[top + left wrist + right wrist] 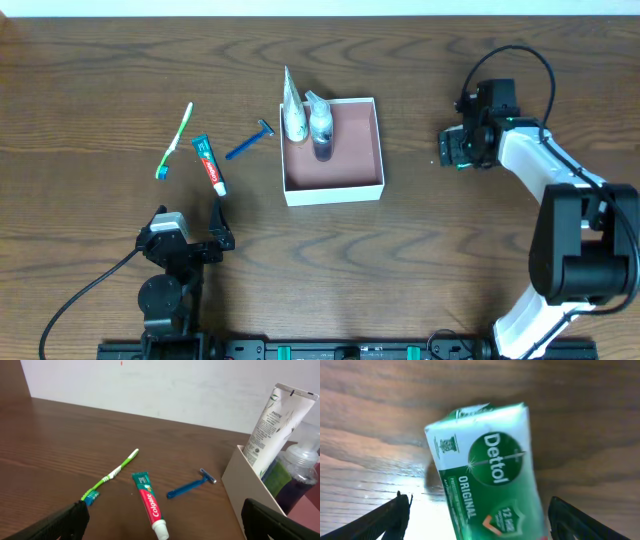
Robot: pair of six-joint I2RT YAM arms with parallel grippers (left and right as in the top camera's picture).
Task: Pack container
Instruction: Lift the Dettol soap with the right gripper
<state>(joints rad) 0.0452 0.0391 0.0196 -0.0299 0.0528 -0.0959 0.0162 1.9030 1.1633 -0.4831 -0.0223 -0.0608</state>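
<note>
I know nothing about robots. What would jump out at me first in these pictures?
Probably the white box in the middle, with a tall white tube and a pump bottle standing along its left side. To its left a toothbrush, a toothpaste tube and a blue razor lie loose on the table. In the right wrist view, a green Dettol soap bar fills the frame between the open fingers of the right claw.

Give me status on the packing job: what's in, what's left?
Done: the white tube and pump bottle stand in the container. In hand: nothing gripped. The right gripper straddles the Dettol soap, jaws open. Left: soap, toothbrush, toothpaste and razor, all outside the container. The left gripper is open and empty.
</note>
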